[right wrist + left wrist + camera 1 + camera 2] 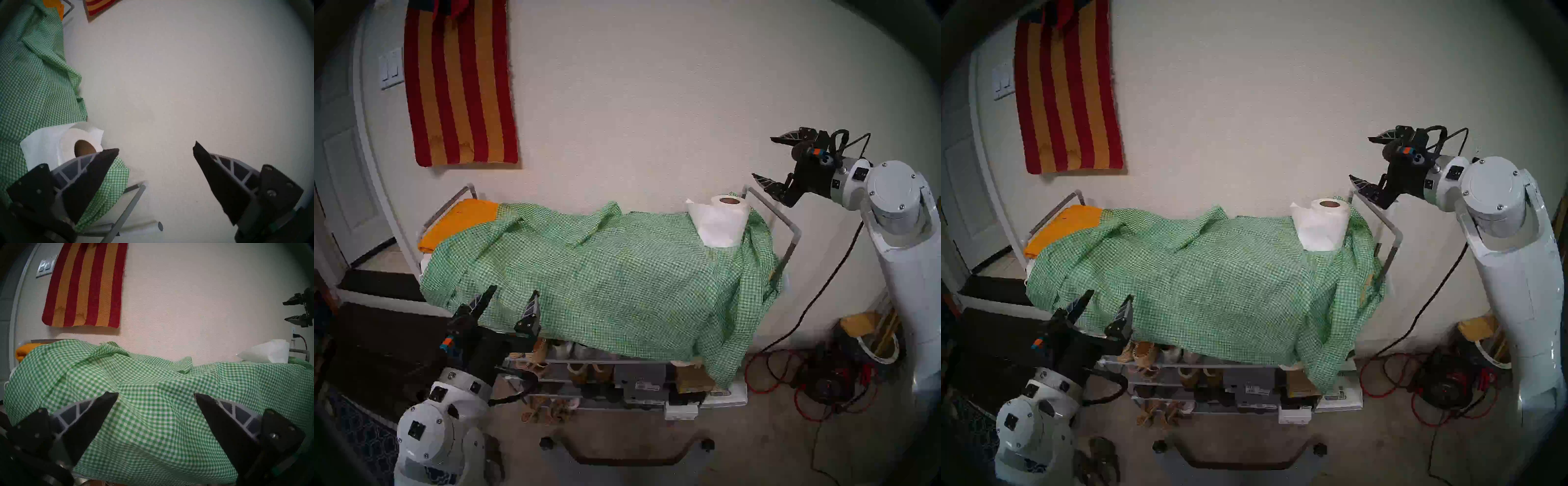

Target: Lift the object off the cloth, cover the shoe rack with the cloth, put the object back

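I see the gingham cloth (602, 271) draped over the top of the shoe rack (790, 244), covering it from the right end rail almost to the left end, with its front edge hanging over the front rail and a long fold dropping down the right front corner. At the far left end a folded orange cloth (460, 217) stays uncovered. The tissue roll (723, 220) stands upright on the cloth at the back right corner of the rack, cardboard core facing up, a loose sheet trailing toward the left. My right gripper (767, 159) is in the air just beyond the right end rail, above and to the right of the roll, fingers spread wide and holding nothing; in its wrist view the roll sits partly behind the left finger. My left gripper (512, 298) sits at the front left edge of the rack, fingers wide apart, empty, tips over the cloth; I cannot tell whether they touch it. Shoes (534, 353) show on the lower shelves beneath the cloth's hem.
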`<state>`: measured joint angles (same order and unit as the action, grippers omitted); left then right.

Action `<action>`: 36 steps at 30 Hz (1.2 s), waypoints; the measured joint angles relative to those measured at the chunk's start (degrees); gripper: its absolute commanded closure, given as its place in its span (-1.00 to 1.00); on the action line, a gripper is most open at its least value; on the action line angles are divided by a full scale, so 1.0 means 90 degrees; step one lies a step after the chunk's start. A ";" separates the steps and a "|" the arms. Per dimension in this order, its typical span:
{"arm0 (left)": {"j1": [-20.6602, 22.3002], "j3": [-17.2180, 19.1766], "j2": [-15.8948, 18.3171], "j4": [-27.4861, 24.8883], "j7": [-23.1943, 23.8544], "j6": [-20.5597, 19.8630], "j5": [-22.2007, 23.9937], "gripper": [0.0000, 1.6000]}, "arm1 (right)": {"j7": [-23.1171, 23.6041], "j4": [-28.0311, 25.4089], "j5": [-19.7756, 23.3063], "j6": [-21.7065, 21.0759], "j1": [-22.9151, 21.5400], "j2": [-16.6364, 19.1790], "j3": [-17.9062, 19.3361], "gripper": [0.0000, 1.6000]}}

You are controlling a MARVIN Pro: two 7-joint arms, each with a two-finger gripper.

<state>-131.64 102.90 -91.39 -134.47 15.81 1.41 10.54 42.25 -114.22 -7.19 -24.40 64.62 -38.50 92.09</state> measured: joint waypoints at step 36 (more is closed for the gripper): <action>0.0000 0.0006 -0.0005 0.0000 0.0017 0.0000 0.0000 -1.00 | 0.1844 0.0293 -0.0498 -0.1447 -0.1973 0.0209 -0.1742 -1.00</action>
<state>-131.63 102.96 -91.44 -134.47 15.97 1.41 10.54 58.84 -111.58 -11.68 -37.42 46.87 -36.62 76.41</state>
